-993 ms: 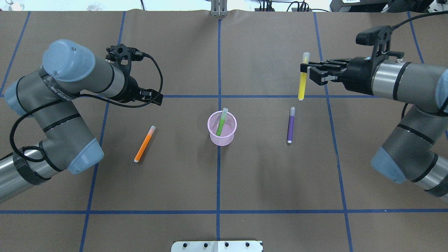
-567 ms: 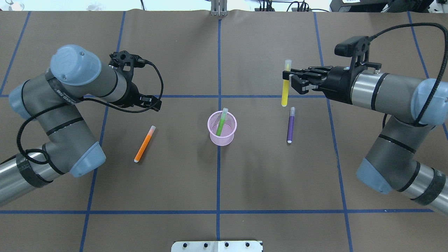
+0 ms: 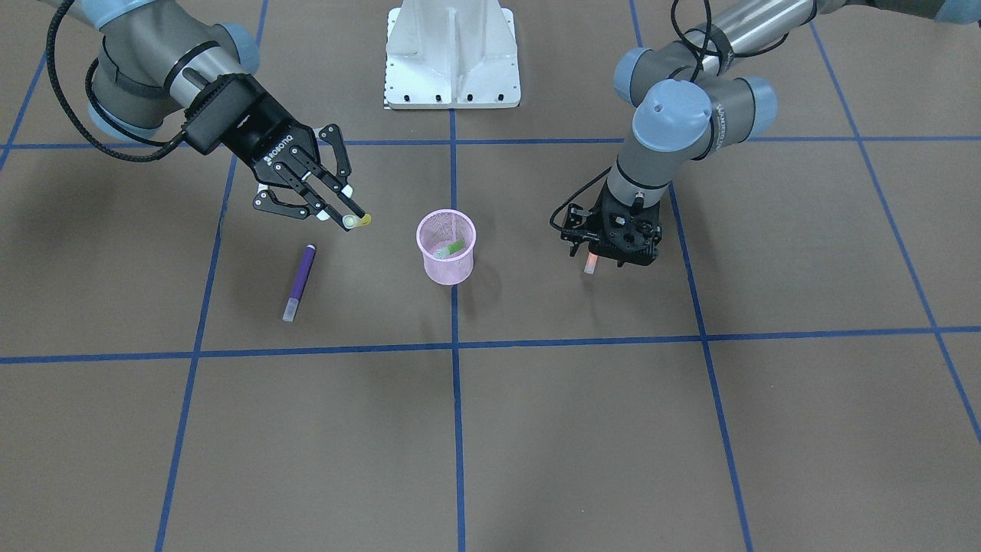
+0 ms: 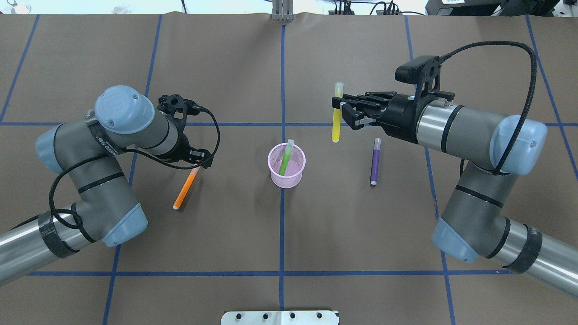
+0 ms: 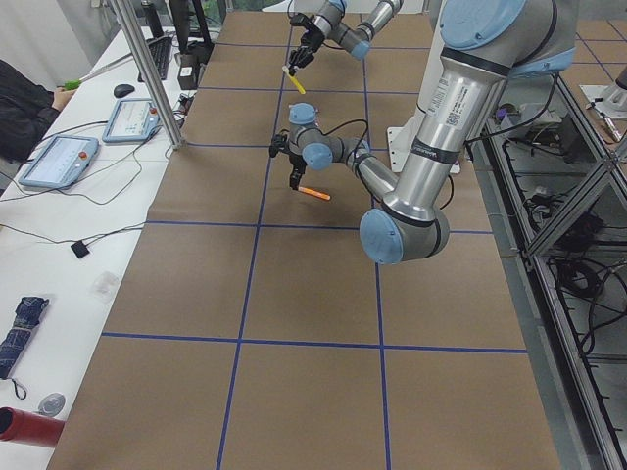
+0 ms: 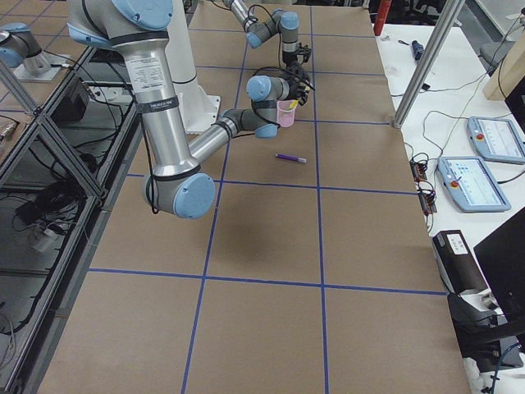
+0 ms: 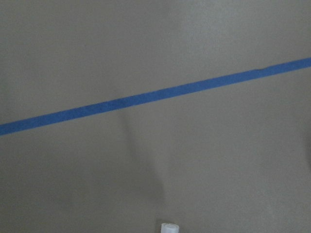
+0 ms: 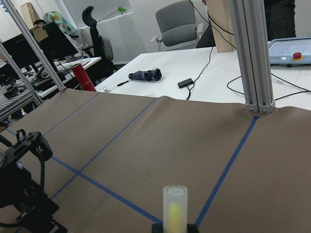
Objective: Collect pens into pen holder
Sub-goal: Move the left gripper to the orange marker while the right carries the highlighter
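Yellow pen (image 4: 335,124) is held far from upright, cap end up, pinched near that cap between the fingers of the right gripper (image 4: 338,102). It is clear of the table (image 4: 361,230) and at about 1 o'clock from the pen holder (image 4: 286,180) in the overhead view. Inside that pink mesh cup a green pen (image 4: 284,163) leans, its cap poking above the rim. A purple pen (image 4: 375,161) lies flat at 3 o'clock from the cup, and an orange pen (image 4: 184,192) at roughly 9 o'clock. The left gripper (image 4: 199,159) points down over the orange pen's cap end; its jaws are spread wide.
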{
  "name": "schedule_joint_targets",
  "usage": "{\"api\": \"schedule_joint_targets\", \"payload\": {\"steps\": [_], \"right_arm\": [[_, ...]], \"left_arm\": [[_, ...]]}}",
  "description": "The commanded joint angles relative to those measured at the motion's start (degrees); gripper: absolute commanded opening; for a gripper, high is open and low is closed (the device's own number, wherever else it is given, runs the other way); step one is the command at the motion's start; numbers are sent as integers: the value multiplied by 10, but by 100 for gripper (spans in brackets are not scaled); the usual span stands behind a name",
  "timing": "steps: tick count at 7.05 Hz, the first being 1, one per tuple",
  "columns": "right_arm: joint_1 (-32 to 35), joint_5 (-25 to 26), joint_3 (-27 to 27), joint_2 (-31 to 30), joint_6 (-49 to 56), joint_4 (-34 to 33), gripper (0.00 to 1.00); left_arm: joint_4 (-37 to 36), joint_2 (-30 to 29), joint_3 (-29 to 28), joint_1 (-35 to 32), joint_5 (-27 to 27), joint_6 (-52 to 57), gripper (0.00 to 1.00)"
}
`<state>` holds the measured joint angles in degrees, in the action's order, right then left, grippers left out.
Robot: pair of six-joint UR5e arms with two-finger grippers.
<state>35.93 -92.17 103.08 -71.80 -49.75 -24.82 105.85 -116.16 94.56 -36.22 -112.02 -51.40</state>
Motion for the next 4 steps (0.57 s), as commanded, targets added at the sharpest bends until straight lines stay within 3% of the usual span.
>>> {"api": "schedule_joint_targets", "payload": {"steps": [1, 4], "right_arm": [[-2, 1, -3, 11, 0, -5, 0], [-2, 1, -7, 18, 0, -6, 0]], "left_arm": [[0, 0, -9, 10, 1, 1, 76], [0, 1, -12, 11, 1, 2, 71]]}}
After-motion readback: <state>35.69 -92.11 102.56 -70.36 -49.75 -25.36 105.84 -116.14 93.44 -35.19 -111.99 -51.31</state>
